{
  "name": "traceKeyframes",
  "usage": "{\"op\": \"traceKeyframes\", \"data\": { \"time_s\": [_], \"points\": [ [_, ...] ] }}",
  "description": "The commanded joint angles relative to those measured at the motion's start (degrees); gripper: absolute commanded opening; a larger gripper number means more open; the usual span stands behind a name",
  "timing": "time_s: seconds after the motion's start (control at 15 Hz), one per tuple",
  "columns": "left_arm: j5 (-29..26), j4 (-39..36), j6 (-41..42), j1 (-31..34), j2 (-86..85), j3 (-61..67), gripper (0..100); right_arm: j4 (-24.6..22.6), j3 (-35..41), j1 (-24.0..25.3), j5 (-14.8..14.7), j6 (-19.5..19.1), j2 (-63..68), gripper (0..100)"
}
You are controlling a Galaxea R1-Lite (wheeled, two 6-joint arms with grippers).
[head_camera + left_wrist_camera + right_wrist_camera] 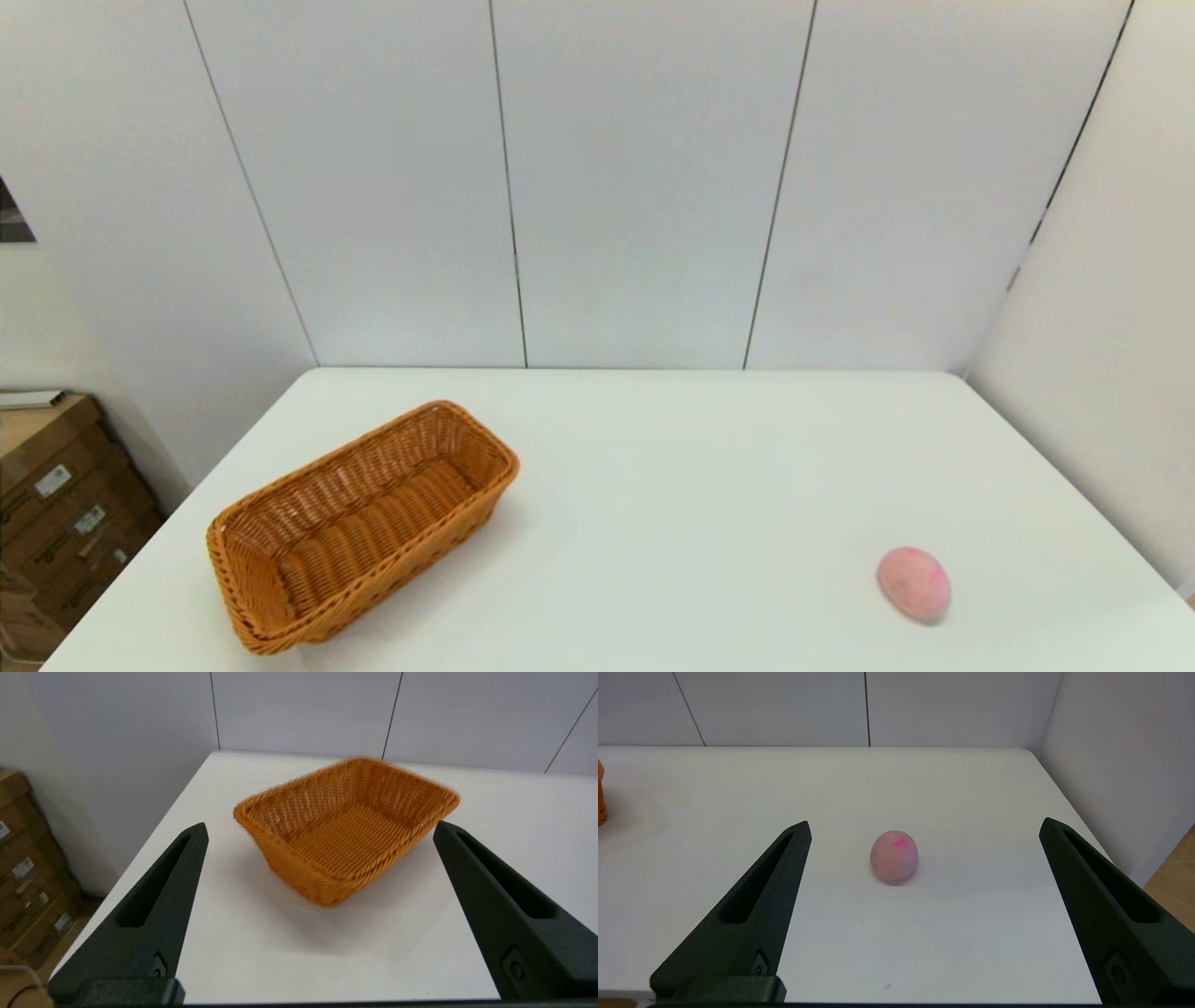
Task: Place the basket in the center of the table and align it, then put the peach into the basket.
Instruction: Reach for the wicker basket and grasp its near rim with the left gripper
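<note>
The orange-brown wicker basket (359, 523) stands empty on the left part of the white table (672, 485), turned at an angle to the table's edges. The pale-pink peach (913, 583) lies on the table near the front right. Neither arm shows in the head view. In the left wrist view my left gripper (320, 830) is open, back from the table's near edge, with the basket (345, 826) ahead of its fingertips and apart from them. In the right wrist view my right gripper (924, 828) is open, with the peach (894, 855) ahead between the finger lines, untouched.
White wall panels (644, 177) close the back and right sides of the table. Stacked cardboard boxes (56, 513) stand on the floor to the left of the table. One corner of the basket (601, 795) shows in the right wrist view.
</note>
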Motion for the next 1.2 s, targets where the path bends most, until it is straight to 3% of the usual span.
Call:
{"op": "traceKeyframes", "data": {
  "time_s": [0.07, 0.33, 0.6, 0.93, 1.2],
  "points": [
    [0.16, 11.47, -13.30, 0.00, 18.45, -21.32, 100, 0.08, 0.01, 0.02, -0.02, -0.12, 0.07, 100],
    [2.36, 22.28, -26.05, 0.36, 44.11, -30.64, 100, -0.01, 0.01, 0.02, -0.02, -0.03, 0.07, 100],
    [0.16, 36.52, -39.76, 0.27, 64.50, -38.11, 100, -0.10, 0.01, 0.02, 0.06, 0.06, 0.07, 100],
    [-3.00, 34.58, -49.16, 0.36, 85.95, -39.78, 100, -0.01, 0.01, 0.02, 0.06, -0.20, 0.07, 100],
    [-3.44, 28.08, -53.64, 0.80, 97.64, -40.04, 100, -0.01, 0.01, 0.02, 0.06, 0.06, 0.07, 100]
  ]
}}
